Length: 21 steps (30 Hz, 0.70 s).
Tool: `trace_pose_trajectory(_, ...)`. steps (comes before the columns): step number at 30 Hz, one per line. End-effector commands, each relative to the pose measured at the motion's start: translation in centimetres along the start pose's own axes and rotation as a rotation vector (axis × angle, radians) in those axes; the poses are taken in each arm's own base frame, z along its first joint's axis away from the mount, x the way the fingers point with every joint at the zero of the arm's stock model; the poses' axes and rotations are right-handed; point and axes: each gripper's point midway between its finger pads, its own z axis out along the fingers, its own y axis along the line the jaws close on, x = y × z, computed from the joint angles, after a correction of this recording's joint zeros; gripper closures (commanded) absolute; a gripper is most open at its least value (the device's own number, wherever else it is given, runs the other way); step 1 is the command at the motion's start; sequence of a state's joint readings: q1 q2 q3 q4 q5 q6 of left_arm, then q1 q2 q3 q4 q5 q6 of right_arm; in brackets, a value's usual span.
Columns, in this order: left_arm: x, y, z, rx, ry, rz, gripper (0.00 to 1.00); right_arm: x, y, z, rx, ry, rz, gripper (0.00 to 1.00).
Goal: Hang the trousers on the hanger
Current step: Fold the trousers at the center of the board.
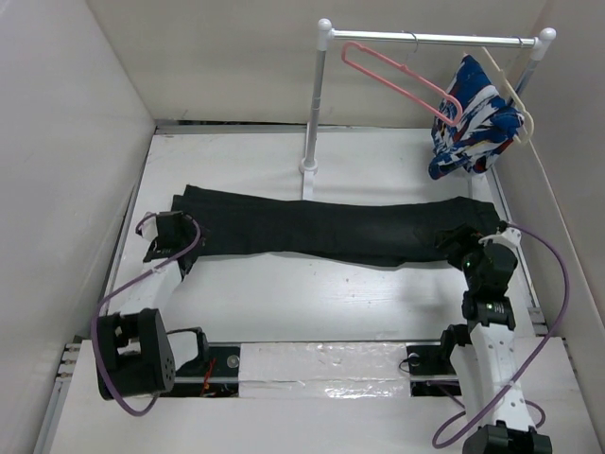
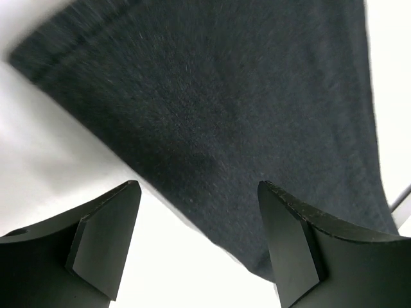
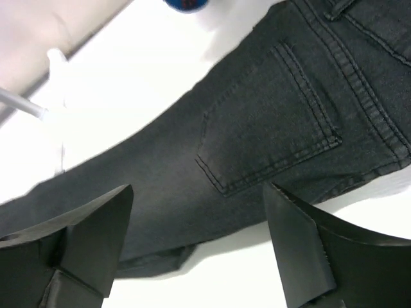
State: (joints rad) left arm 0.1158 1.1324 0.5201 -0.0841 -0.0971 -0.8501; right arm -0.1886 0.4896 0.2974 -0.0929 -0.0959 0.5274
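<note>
The black trousers (image 1: 331, 230) lie flat across the table, leg ends at the left, waist at the right. The pink hanger (image 1: 397, 78) hangs by its hook on the white rail at the back. My left gripper (image 1: 175, 232) is open just above the near edge of the leg end (image 2: 212, 115). My right gripper (image 1: 460, 244) is open just above the near edge of the seat, by the back pocket (image 3: 270, 128). Neither holds anything.
A white garment rack (image 1: 317, 104) stands behind the trousers. A blue, white and red patterned garment (image 1: 473, 118) hangs on a cream hanger (image 1: 515, 95) at its right end. White walls close in both sides. A silver tape strip (image 1: 321, 364) runs between the arm bases.
</note>
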Motion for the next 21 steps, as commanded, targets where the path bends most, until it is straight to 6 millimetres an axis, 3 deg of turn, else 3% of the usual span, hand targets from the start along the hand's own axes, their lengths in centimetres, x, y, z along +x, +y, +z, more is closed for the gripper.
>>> trace_pose_trajectory(1, 1.4, -0.1, 1.4, 0.01, 0.053, -0.052, 0.28, 2.6, -1.2, 0.2, 0.012, 0.083, -0.057, 0.1)
trace_pose_trajectory(6, 2.5, -0.1, 3.6, 0.001, 0.094, -0.078, 0.28, 4.4, -1.9, 0.7, 0.001, 0.149, -0.058, 0.1)
trace_pose_trajectory(14, 1.8, -1.8, 5.5, 0.004, 0.091, -0.085, 0.33, 4.3, -1.5, 0.9, -0.039, 0.129, -0.055, 0.12)
trace_pose_trajectory(17, 1.2, -2.6, 6.4, -0.001, 0.087, -0.078, 0.47, 3.7, -1.4, 1.2, -0.039, 0.097, -0.061, 0.13)
trace_pose_trajectory(19, 0.7, -3.3, 6.8, 0.004, 0.082, -0.065, 0.61, 3.7, -1.7, 1.3, -0.025, 0.1, -0.066, 0.14)
trace_pose_trajectory(21, 1.0, -3.3, 7.4, -0.002, 0.1, -0.042, 0.92, 3.6, -1.7, 1.4, -0.019, 0.102, -0.067, 0.15)
